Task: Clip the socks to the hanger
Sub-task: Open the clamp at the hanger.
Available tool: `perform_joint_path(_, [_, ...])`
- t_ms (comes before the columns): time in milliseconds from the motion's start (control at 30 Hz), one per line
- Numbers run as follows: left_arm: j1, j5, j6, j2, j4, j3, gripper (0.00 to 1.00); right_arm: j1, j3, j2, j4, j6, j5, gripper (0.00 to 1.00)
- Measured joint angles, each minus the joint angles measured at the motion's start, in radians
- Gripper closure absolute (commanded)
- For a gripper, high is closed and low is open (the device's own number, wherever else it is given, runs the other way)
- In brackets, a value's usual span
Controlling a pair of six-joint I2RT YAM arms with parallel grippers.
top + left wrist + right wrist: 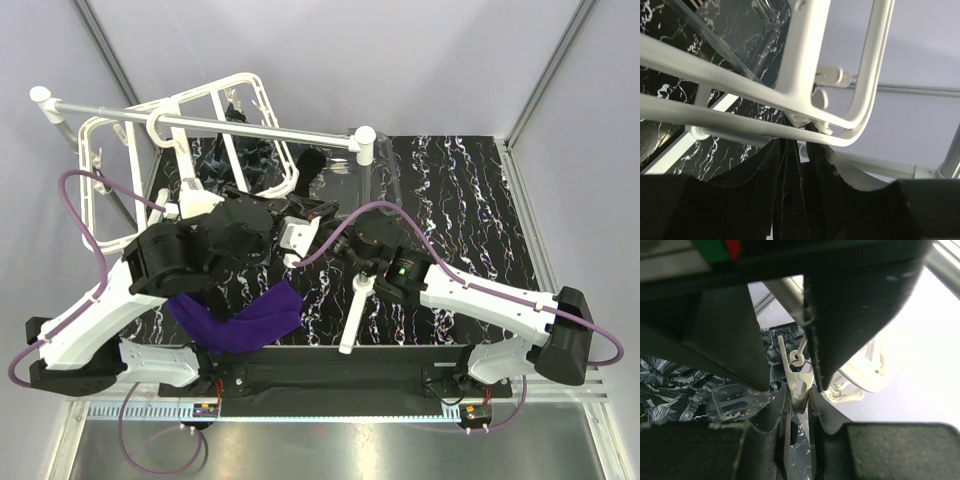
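The white grid hanger hangs from the silver rod at the back left; its corner shows in the left wrist view. A purple sock lies on the table under my left arm. A dark marbled sock hangs inside the hanger, and a black sock sits by its right corner. My left gripper is just under the hanger's corner, fingers partly open, with nothing visible between them. My right gripper is shut on a white hanger clip.
The silver rod stand with white caps spans the back. A clear plastic container stands behind the grippers. Both arms crowd the table's middle; dark parts of the left arm fill the top of the right wrist view.
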Motion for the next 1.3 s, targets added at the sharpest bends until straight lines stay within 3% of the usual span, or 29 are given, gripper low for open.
perform_joint_path(367, [-0.044,-0.148,-0.066,0.11,-0.134,0.127,0.54,0.0,0.0,0.0,0.0,0.0,0.0,1.0])
perform_joint_path(967, [-0.054,-0.222,-0.134,0.147,-0.152,0.152,0.54,0.0,-0.055,-0.04,0.066,0.017,0.01,1.0])
perform_joint_path(1300, [-0.058,-0.237,-0.148,0.127,-0.144,0.114,0.54,0.0,-0.055,-0.083,0.005,0.028,-0.009,1.0])
